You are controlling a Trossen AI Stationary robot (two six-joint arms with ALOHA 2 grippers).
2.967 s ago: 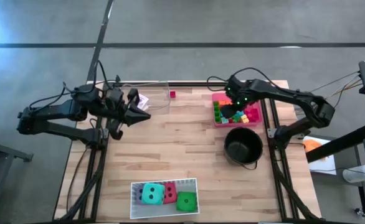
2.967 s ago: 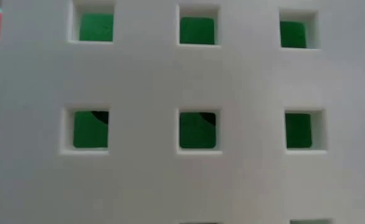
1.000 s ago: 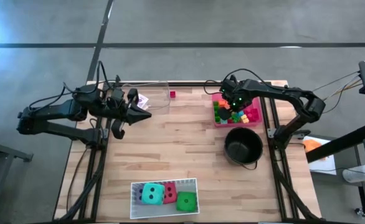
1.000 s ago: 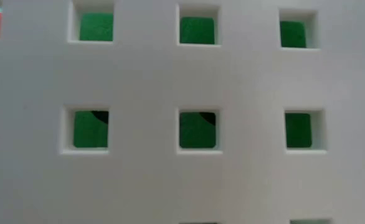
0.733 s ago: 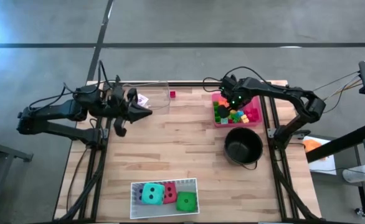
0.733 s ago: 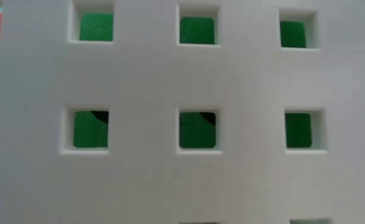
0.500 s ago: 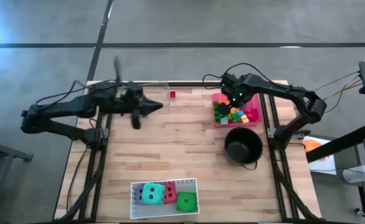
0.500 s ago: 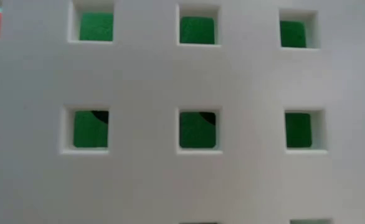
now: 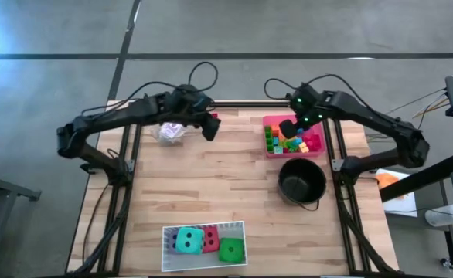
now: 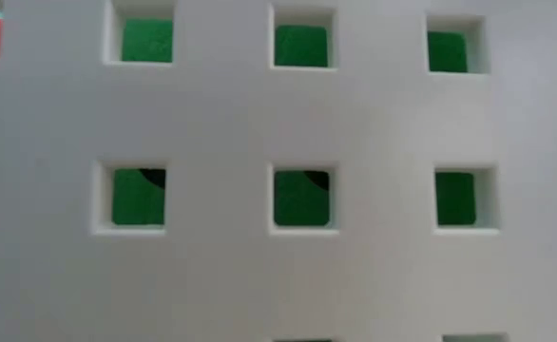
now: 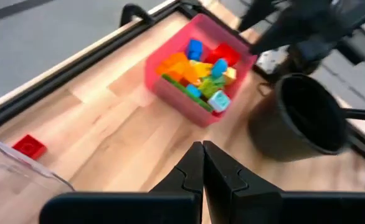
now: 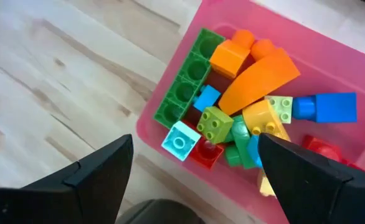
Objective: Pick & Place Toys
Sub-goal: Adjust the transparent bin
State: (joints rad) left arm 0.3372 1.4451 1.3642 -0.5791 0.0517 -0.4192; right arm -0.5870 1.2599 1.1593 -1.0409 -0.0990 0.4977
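Small bright blocks [image 12: 245,112] fill a pink tray [image 9: 271,121] at the table's far right. My right gripper [image 12: 196,142] hangs open above them with nothing between its fingers; in the high view my right gripper [image 9: 287,127] stands over the tray's left half. One red block [image 11: 28,146] lies flat on the wood by the far edge. My left gripper [image 9: 209,131], shut and empty, hovers just near of that red block [image 9: 213,117]. Teal [image 9: 186,241], red [image 9: 210,239] and green [image 9: 230,249] dice sit in a white tray [image 9: 203,226] at the near edge.
A black round pot [image 9: 301,181] stands on the near side of the pink tray. A clear tray [image 9: 182,123] with something pale in it sits under my left arm at the far left. The white tray's holed wall [image 10: 374,190] fills the low view. Bare wood lies mid-table.
My left gripper has swung from the table's left edge toward the right along the far side, tipping downward, and stays shut beside the red block. My right gripper has risen from the blocks in the pink tray with nothing in it.
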